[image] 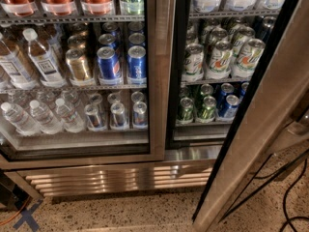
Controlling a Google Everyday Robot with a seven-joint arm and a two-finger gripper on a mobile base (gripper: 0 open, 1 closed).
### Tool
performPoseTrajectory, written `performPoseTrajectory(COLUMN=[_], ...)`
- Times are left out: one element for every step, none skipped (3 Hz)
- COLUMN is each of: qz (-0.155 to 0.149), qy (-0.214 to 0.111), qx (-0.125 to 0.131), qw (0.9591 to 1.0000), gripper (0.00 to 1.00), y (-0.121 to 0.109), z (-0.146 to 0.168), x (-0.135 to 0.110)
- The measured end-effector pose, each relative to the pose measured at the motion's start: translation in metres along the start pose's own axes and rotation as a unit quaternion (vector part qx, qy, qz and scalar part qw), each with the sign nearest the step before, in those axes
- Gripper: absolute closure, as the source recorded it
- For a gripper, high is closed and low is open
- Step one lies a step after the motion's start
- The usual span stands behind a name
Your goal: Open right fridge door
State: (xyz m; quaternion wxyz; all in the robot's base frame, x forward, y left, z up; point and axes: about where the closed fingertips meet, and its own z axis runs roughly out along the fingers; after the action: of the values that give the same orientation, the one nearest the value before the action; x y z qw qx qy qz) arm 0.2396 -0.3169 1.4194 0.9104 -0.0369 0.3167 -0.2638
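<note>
Right fridge door (pixel 253 134) stands ajar at fridge (pixel 161 71) right edge, steel frame slanting across; cans (pixel 219 57) exposed, so opening probably well along. Gripper out of view, perhaps behind door; grip cannot tell.

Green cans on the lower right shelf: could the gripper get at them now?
Probably yes. The right fridge door stands swung open, so no glass covers the green cans. But the gripper is not in view, so I cannot tell where it would start from.
</note>
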Motion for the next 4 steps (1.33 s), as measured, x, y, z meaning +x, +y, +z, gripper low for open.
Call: performPoseTrajectory(qz=[0.019, 0.026, -0.012, -0.038], qy=[-0.076, -0.156, -0.190, -0.222], qx=[0.023, 0.057, 0.050, 0.050], qw=[0.9967, 0.9858, 0.9804, 0.9729], gripper=[0.00, 0.00, 0.00, 0.00], y=[-0.011, -0.037, -0.016, -0.008], z=[0.043, 0.074, 0.086, 0.095], x=[-0.045, -0.086, -0.126, -0.146])
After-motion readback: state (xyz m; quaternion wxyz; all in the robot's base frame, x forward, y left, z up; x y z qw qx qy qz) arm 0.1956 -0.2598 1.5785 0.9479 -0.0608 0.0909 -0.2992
